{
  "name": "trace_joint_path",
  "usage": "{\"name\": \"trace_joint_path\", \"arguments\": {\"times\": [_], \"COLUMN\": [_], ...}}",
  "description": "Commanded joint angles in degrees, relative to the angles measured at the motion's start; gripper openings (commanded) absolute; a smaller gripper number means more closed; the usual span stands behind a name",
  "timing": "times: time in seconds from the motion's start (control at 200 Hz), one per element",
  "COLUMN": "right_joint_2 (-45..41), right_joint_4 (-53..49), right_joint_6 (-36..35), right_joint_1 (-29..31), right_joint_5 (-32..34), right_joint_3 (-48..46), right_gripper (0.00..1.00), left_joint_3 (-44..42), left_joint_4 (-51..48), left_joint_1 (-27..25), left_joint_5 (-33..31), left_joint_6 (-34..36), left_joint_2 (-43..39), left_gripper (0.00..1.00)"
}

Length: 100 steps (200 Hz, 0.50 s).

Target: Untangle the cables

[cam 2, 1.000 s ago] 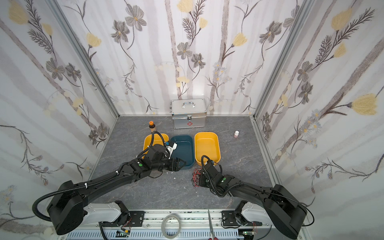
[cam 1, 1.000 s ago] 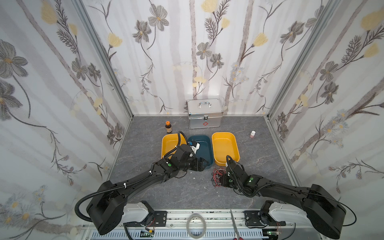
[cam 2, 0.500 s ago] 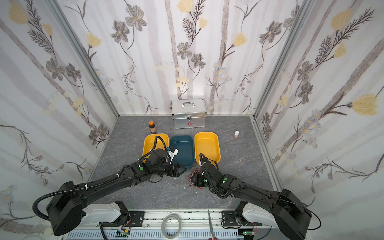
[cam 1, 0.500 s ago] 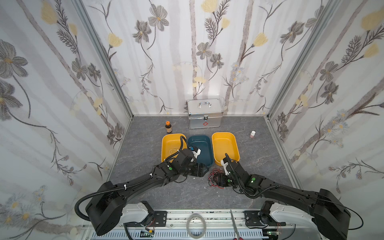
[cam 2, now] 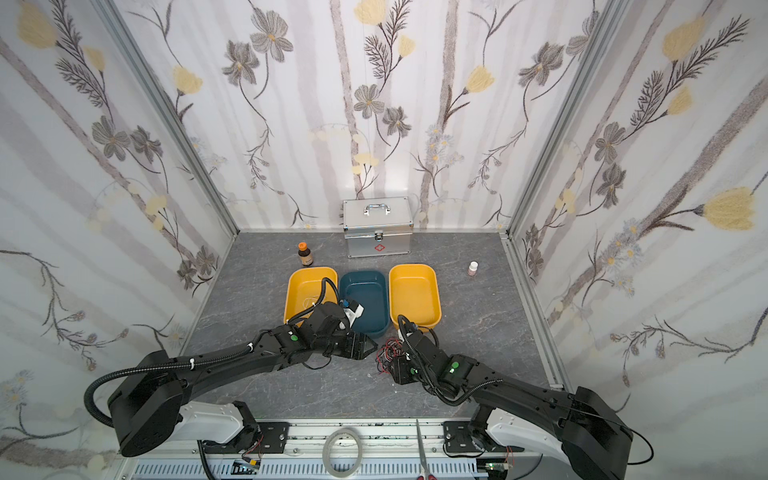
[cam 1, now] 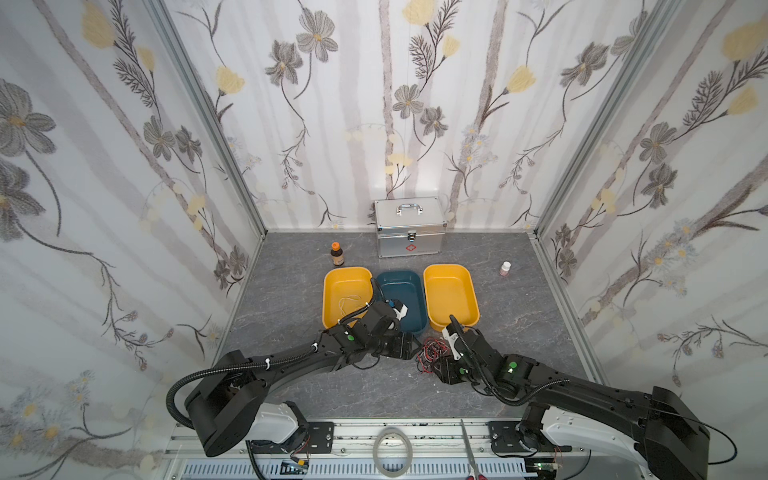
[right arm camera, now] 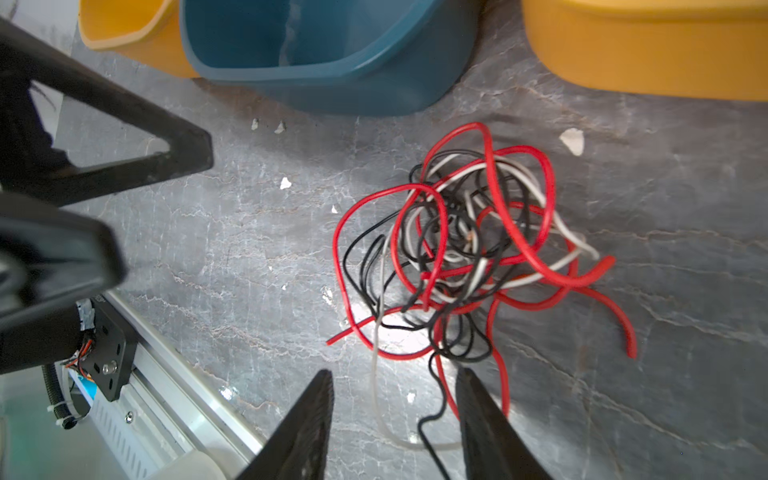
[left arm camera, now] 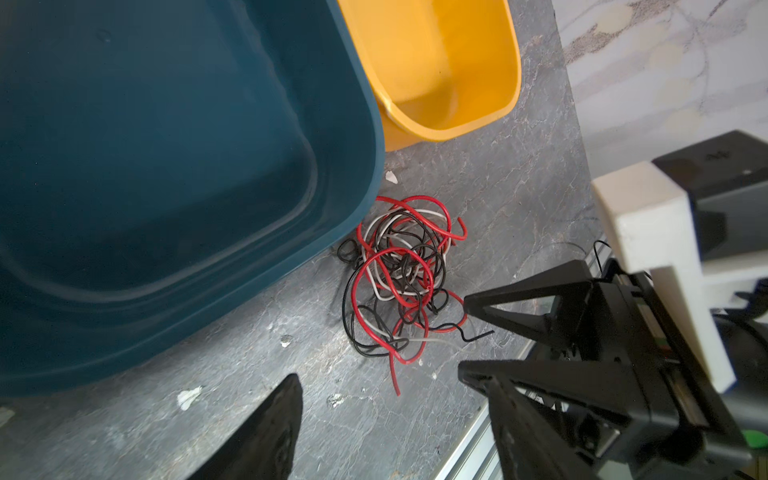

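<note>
Knot of thin red, white, black cables (right arm camera: pixel 457 249). Both apart: left fingers (left arm camera: pixel 274 432), right fingers (right arm camera: pixel 303 428). Pinch one loose end, pull slowly.

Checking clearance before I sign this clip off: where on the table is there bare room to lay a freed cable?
Bare grey table lies right of the right yellow tray, nearer than the small white bottle, and left of the left yellow tray. Crowded: in front of the blue tray, where the cable tangle lies between the left gripper and right gripper.
</note>
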Motion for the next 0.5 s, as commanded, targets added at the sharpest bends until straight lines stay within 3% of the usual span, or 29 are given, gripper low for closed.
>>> {"name": "trace_joint_path", "arguments": {"times": [0.0,0.22,0.495], "right_joint_2": [2.43,8.20,3.69], "right_joint_4": [1.75,0.20,2.99], "right_joint_6": [-1.81,-3.07,-1.63], "right_joint_1": [1.06,2.34,2.77], "right_joint_5": [2.99,4.75,5.97], "right_joint_3": [1.83,3.98,1.02], "right_gripper": [0.46,0.29,0.08], "left_joint_3": [0.32,-0.32,-0.41], "left_joint_4": [2.06,3.96,7.09], "left_joint_1": [-0.29,-0.33,-0.86], "left_joint_5": [0.21,0.43,0.25], "left_joint_6": [-0.79,-2.01,-4.37], "left_joint_2": [1.01,3.80,7.07], "left_gripper": [0.72,0.71,0.70]}}
